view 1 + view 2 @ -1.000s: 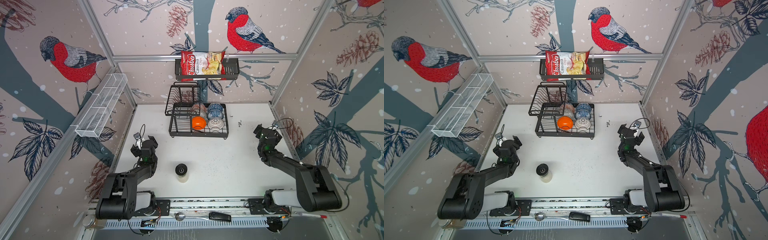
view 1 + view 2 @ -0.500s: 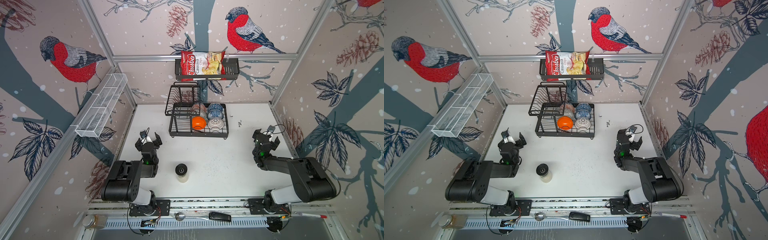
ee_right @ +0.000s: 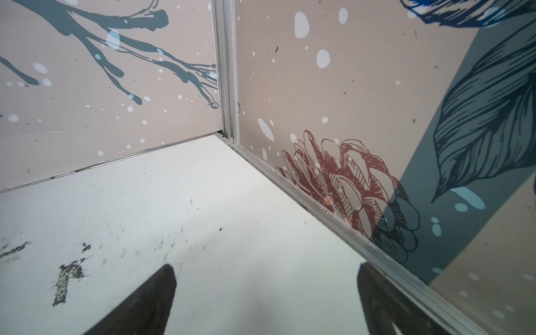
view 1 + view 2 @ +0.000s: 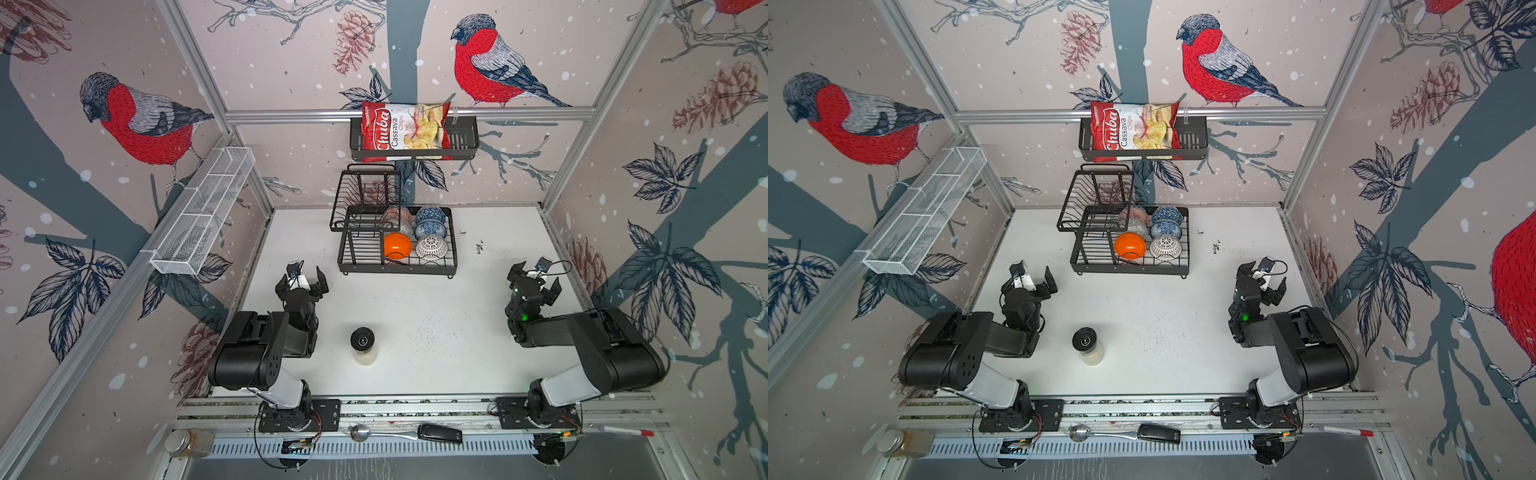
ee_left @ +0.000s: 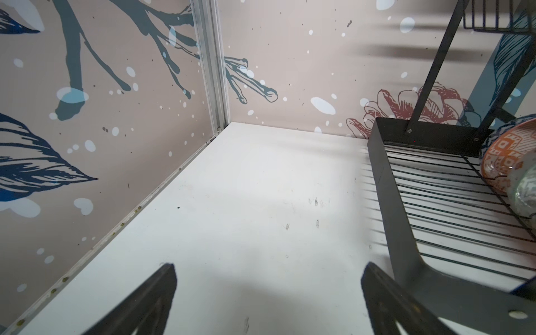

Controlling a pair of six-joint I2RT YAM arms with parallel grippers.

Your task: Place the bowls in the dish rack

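Both claws stand wide open and empty: my left claw [image 4: 301, 280] and right claw [image 4: 535, 277] hang over the table [image 4: 415, 316]. The rack [image 4: 399, 270] sits near the left claw, farther back, and well apart from the right claw. The bowls [image 4: 431, 230] lie in its lower tray (orange bowl [image 4: 397, 245] at the front).

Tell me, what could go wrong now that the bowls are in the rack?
The orange bowl sits tilted near the front of the dish rack, close to the other bowls; a bump might make it slip or clink. The black-capped jar stands on the table near the left arm; a swing could tip it.
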